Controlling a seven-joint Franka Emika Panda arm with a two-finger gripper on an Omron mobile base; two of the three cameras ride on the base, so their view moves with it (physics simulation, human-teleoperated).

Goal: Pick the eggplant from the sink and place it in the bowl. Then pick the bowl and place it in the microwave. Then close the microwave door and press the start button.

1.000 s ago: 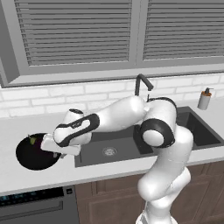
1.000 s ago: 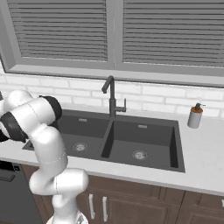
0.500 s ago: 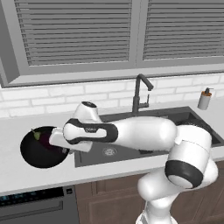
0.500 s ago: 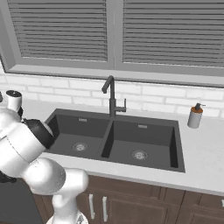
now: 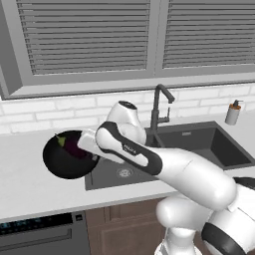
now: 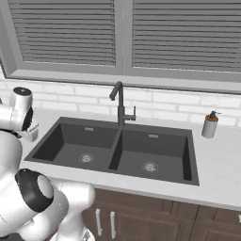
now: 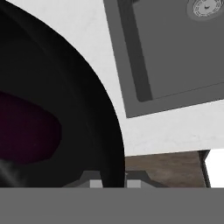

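The black bowl point(image 5: 60, 162) hangs tilted just above the counter left of the sink point(image 5: 199, 144), with the dark purple eggplant point(image 5: 74, 146) lying inside it. My gripper point(image 5: 90, 149) is shut on the bowl's right rim. In the hand view the bowl point(image 7: 83, 109) takes up the left side, its rim passing between my fingertips at the gripper point(image 7: 114, 183), and the eggplant point(image 7: 26, 131) shows as a dim purple patch. The sink point(image 7: 175, 57) lies at the upper right there, and both of the sink's point(image 6: 155, 150) basins hold nothing. The microwave and its door are out of view.
A dark faucet point(image 5: 159, 102) rises behind the sink and a soap dispenser point(image 5: 232, 113) stands at the far right of the counter. A tiled wall and blinds close off the back. A dark appliance front point(image 5: 40, 234) sits under the counter edge.
The jaws have closed on the bowl's rim. The bowl, with the eggplant in it, has risen off the counter and shifted right toward the sink as the arm swung.
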